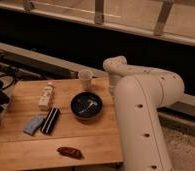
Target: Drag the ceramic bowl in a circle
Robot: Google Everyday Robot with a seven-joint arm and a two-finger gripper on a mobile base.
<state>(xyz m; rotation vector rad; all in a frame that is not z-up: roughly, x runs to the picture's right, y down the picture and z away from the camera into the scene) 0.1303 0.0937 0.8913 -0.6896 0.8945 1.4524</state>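
The ceramic bowl (86, 105) is round, shallow, dark and glossy with light flecks inside. It sits on the wooden table (96, 142), right of centre. My white arm (141, 107) fills the right side, its elbow (116, 67) just right of and above the bowl. My gripper does not show; it is hidden behind the arm's links or out of the picture. Nothing touches the bowl.
A small translucent white cup (85, 78) stands behind the bowl near the table's far edge. A white bottle (46, 96) lies to the left, a black bar (51, 120) and a blue packet (33, 125) at front left, a reddish-brown item (70, 152) near the front edge.
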